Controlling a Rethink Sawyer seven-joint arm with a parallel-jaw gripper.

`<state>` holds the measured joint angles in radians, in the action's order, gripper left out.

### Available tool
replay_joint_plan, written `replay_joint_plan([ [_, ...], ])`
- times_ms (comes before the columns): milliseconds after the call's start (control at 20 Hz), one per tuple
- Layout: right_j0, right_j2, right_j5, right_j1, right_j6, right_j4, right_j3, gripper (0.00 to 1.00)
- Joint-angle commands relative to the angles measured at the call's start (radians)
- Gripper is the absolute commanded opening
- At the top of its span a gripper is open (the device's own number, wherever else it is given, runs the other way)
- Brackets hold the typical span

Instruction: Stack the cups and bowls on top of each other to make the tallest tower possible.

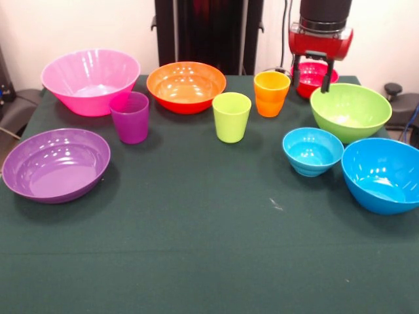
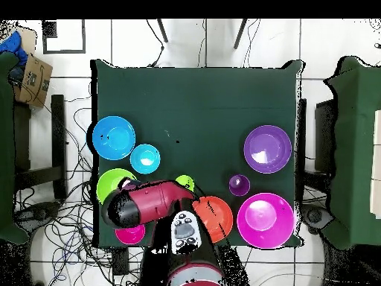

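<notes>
Cups and bowls all sit apart and upright on the green surface (image 1: 196, 242), nothing stacked yet. The hand (image 1: 312, 73) hangs in front of the small red bowl (image 1: 311, 78) at the far right corner, its two fingers spread wide in the air by the lime green bowl's rim, gripping nothing. Risk: the fingers are not lined up with the red bowl's glossy rim, so a shallow or off-centre pinch could let the bowl slip or tip as it lifts. The orange cup (image 1: 271, 93) stands just beside the red bowl and the lime green bowl (image 1: 350, 112) is right in front, so a sideways drift could knock either one. Every container looks empty: big pink bowl (image 1: 91, 81), orange bowl (image 1: 186, 86), shallow purple bowl (image 1: 56, 164), small light blue bowl (image 1: 312, 151), big blue bowl (image 1: 383, 174), purple cup (image 1: 129, 116), lime green cup (image 1: 232, 116). Overhead, the arm (image 2: 145, 206) covers the red bowl and part of the lime green bowl, so contact there cannot be told.
</notes>
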<state>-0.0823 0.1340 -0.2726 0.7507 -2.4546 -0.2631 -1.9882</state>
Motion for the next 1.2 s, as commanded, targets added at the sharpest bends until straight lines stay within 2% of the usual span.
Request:
replay_joint_plan([
  [50,-0.025,0.088,0.018,-0.011,0.053,-0.073,-0.026,1.00],
  [700,-0.020,0.095,-0.029,-0.002,0.056,-0.067,-0.004,1.00],
  [1200,0.038,0.081,-0.077,-0.010,0.029,-0.037,0.050,1.00],
])
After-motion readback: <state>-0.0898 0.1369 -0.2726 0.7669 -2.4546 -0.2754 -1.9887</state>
